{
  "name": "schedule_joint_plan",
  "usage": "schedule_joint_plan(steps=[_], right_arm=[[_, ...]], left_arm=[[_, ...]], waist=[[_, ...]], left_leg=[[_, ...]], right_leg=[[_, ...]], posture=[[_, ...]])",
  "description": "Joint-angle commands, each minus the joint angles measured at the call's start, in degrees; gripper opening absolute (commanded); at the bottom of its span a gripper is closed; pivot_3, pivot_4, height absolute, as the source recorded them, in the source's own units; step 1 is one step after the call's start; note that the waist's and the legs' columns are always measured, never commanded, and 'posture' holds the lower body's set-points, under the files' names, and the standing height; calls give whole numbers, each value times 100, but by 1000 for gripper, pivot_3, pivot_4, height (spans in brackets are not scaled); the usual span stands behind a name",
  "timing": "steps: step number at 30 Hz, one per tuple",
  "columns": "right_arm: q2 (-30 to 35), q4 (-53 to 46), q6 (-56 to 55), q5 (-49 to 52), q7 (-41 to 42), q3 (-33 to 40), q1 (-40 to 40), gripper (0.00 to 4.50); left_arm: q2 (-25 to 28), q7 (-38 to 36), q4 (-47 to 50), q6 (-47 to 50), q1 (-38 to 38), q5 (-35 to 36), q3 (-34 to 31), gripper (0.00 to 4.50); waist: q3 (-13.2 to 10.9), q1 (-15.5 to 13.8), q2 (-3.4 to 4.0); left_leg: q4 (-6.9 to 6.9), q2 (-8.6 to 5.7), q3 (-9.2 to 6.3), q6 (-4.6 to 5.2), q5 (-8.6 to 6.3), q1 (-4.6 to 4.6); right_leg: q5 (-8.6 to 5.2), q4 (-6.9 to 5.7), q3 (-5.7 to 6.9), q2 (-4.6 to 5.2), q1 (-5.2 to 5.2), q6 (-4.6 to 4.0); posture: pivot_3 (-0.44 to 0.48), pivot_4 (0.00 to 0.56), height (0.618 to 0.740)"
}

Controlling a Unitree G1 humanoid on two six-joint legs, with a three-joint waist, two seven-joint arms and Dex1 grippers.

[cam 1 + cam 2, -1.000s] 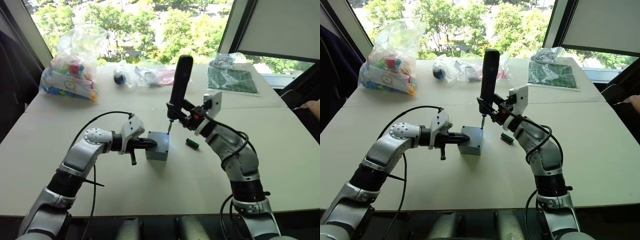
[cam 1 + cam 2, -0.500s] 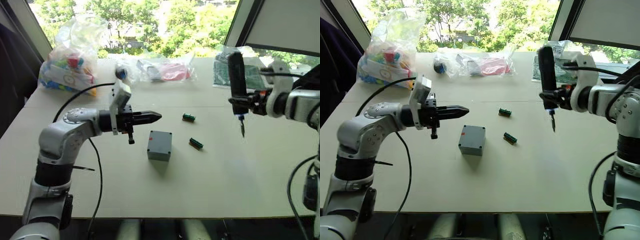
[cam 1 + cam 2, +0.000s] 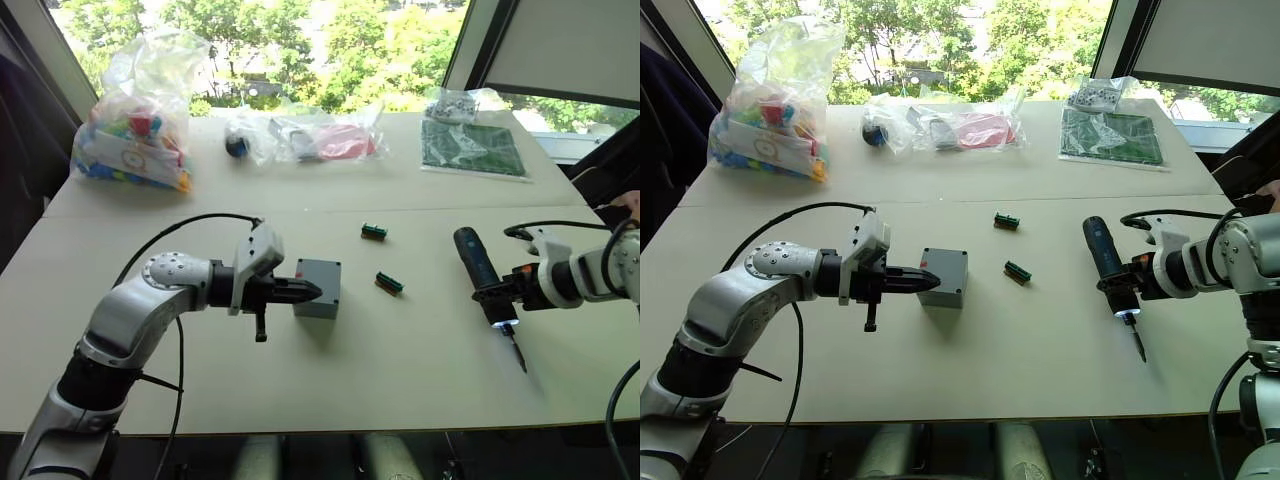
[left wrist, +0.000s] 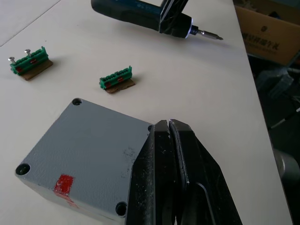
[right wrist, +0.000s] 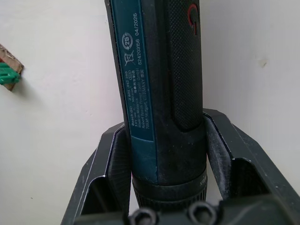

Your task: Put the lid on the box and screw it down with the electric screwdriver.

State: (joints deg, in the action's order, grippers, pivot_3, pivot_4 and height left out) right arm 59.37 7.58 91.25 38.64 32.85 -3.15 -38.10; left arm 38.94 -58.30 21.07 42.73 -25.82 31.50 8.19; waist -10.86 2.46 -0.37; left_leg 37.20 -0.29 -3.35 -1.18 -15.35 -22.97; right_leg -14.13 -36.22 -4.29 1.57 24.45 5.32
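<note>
The grey box (image 3: 320, 285) stands mid-table. Its lid (image 4: 89, 150) lies flush on top, with a hole in each corner and a red mark near one edge. My left gripper (image 3: 306, 291) is shut and empty, its tips in the air above the box; in the left wrist view its fingers (image 4: 161, 154) show at the lid's edge. Far to the right, the electric screwdriver (image 3: 483, 284) lies nearly flat, low over the table, with its bit pointing toward me. My right gripper (image 5: 168, 159) is shut on the screwdriver near its bit end, one finger (image 5: 112, 164) on each side.
Two small green-and-red blocks (image 3: 374, 232) (image 3: 389, 284) lie right of the box. At the back stand a bag of coloured toys (image 3: 130, 130), clear plastic bags (image 3: 320, 140) and a green board (image 3: 470, 150). A person's hand (image 3: 630, 200) shows at the right edge.
The right arm took the screwdriver off the box, swung it out right and brought it down from upright to nearly flat. The left gripper lifted away, then came back over the box.
</note>
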Motion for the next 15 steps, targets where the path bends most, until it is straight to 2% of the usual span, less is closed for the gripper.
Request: schedule_joint_plan(steps=[1,5,13,15], right_arm=[[88,69,-345,-306,112,-121,-34,3257],[166,-4,-779,-612,221,-320,6,4449],[213,-125,-2087,-1242,564,-378,-413,4449],[-71,-37,-2195,-1066,582,60,-735,4449]], left_arm=[[138,85,32,-133,107,-30,-264,0],[256,112,-177,-182,113,-47,-418,0],[519,106,-914,-290,29,-96,-900,0],[601,60,-1066,-314,21,-132,-967,0]], waist=[[0,8,-1],[1,0,-12],[1,16,-11],[1,10,-11]], left_leg=[[-1,0,1,0,0,0],[0,1,-2,0,0,1],[5,2,3,-3,1,4],[2,3,0,-3,1,5]], right_leg=[[0,0,0,0,0,0],[1,0,1,-2,0,1],[10,0,0,-3,-1,2],[10,0,3,-5,-1,2]], posture=[[0,150,740],[0,150,740],[0,150,740],[0,150,740]])
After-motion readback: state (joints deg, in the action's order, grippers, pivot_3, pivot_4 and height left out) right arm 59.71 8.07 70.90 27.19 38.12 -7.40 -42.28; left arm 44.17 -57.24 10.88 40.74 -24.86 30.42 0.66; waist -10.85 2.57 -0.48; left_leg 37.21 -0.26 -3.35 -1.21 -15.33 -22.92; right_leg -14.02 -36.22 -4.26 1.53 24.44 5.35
